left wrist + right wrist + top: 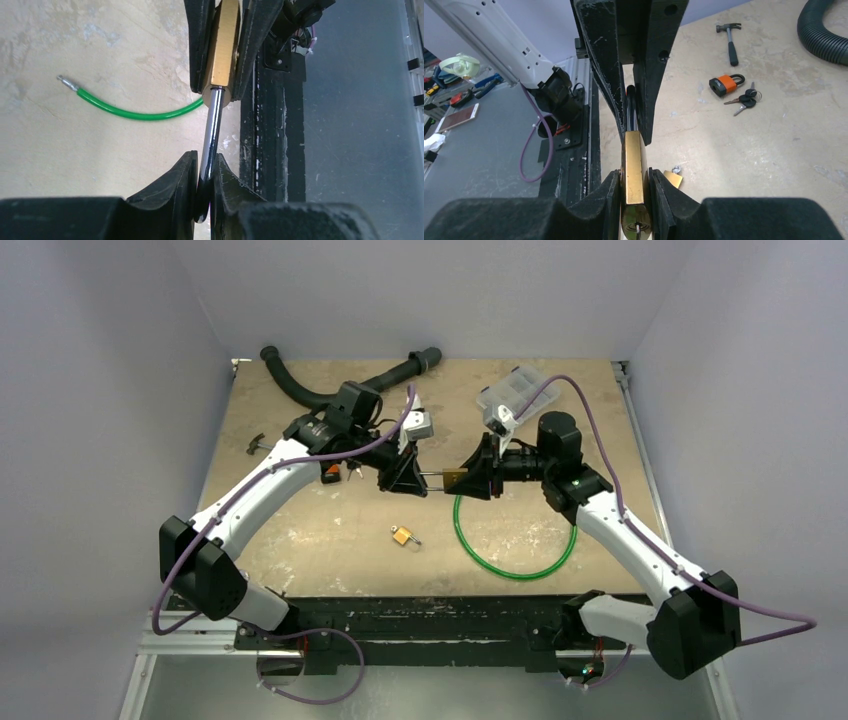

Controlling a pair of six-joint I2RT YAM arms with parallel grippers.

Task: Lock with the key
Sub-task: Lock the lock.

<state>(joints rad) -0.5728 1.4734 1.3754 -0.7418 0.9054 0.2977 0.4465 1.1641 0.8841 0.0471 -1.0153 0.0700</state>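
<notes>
No text, brand, number or sign can be read anywhere: the brass padlock [634, 172], the orange padlock [723, 86], the small padlock [403, 535] on the bench [300, 540] and the clear box [512, 392] show no legible marking at this sharpness.

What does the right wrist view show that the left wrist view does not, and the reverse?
Only the right wrist view: an orange padlock with black-headed keys, a small dark-handled hammer, and a black ribbed hose. Only the left wrist view: a green cable with a bare metal tip. Both: the large brass padlock clamped in the right gripper, its chrome shackle pinched by the left gripper.
</notes>
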